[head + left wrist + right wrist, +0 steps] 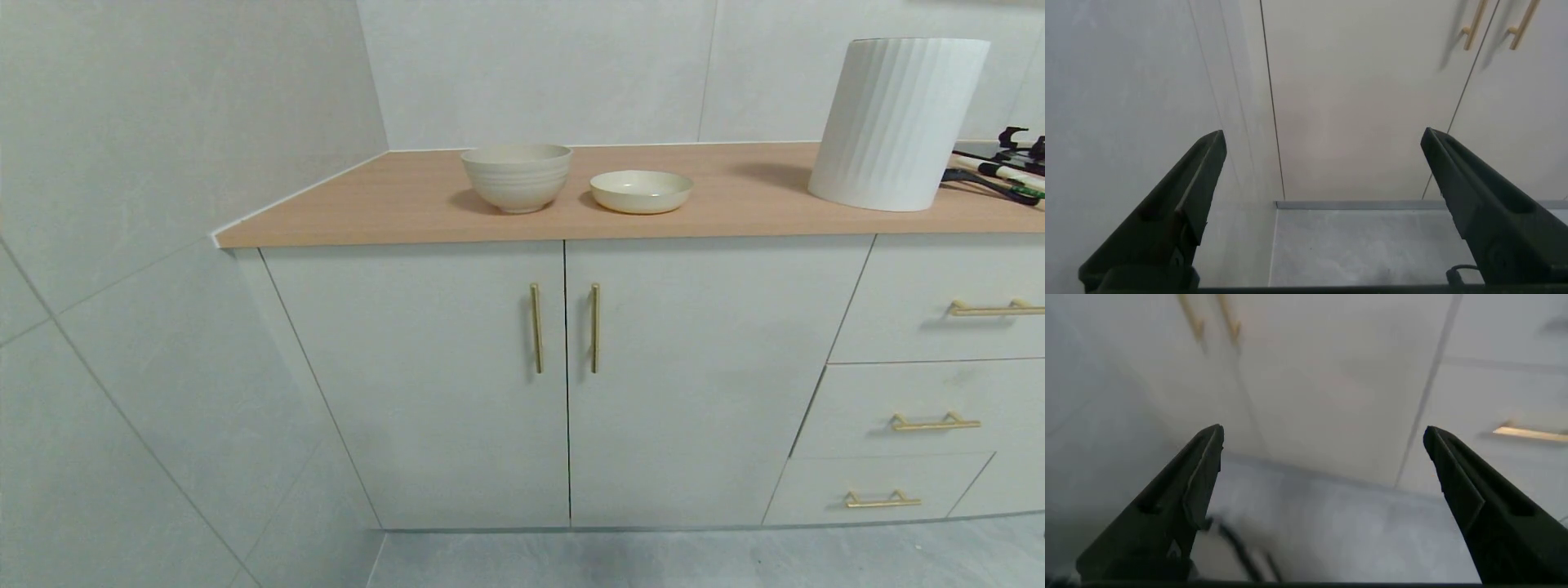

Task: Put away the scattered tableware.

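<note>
- Bowl (516, 175): ribbed, cream, sitting upright on the counter (759, 200), toward its corner end.
- Dish (641, 190): shallow, sitting just beside the bowl, not touching it. Both are lying out in the open, probably waiting to go into the cabinet below, whose doors (424, 376) are standing closed.
- Left gripper (1323, 139): hanging low before the doors, fingers spread wide, gripping nothing.
- Right gripper (1323, 433): likewise spread and empty, facing the doors and drawers (1511, 392), probably being readied for a handle (535, 327).
</note>
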